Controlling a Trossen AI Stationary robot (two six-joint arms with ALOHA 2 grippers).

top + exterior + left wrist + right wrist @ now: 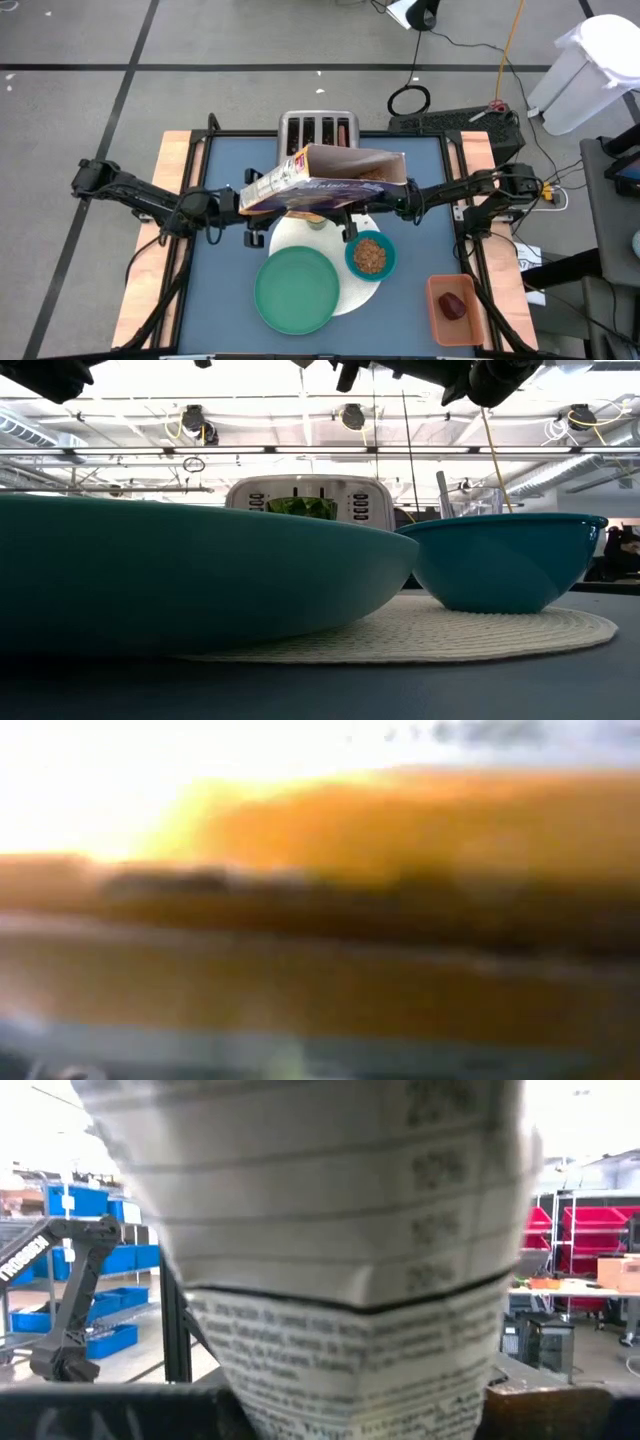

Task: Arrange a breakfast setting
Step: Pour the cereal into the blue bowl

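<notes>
A: Breakfast things sit mid-bench: one green plate (296, 290) on the left, overlapping one white round placemat (352, 296), and one teal bowl (370, 256) with brown cereal on the mat's right edge. Only the high view shows the cereal; the low view shows just the bowl's outer wall.

B: And the arms?

A: Both reach inward level above the bench (225, 300) and meet at the purple cereal box (325, 180), held roughly upright over the mat with its open end up. The left pincer (243, 202) is at the box's left side; its wrist view is a blur of orange, so I cannot tell whether it pinches. The right pincer (400, 196) is at the right side; its wrist view is filled with printed box panel, and it grips the box.

B: Anything else?

A: One silver toaster (318, 130) with four slots behind the box. Far right, one orange tray (440, 325) holds one dark red fruit (454, 306), seen only from above. The low view shows something green (303, 508) before the toaster.
</notes>
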